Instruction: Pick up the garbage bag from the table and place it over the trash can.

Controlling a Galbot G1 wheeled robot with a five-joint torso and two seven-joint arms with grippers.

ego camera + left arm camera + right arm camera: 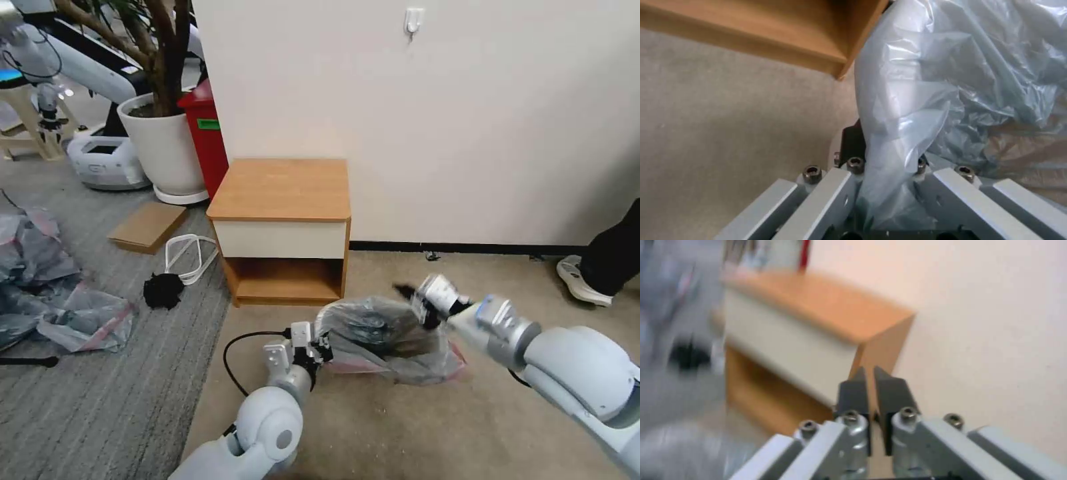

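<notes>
In the head view, our left gripper [320,348] pinches the left edge of the bag [387,337], which sits draped on the carpet just in front of the table [280,190], near its right front corner. We judge the can is under it, since the film stands up in a boxy shape, but we cannot see the can itself. Our right gripper [419,298] hangs at the bag's upper right side, jaws drawn together, apparently on nothing. The red bin [208,137] behind the table carries a green label we cannot read.

In the left wrist view, film of the bag [925,100] runs down between our left gripper's [889,166] fingers, clamped there. It looks feather-light, limp, slick and easily torn, so we judge the doubled rim band the best hold, not the thin wall.

In the right wrist view, our right gripper [868,380] is pressed nearly closed and empty, facing the table's [818,313] side. No writing is legible.
</notes>
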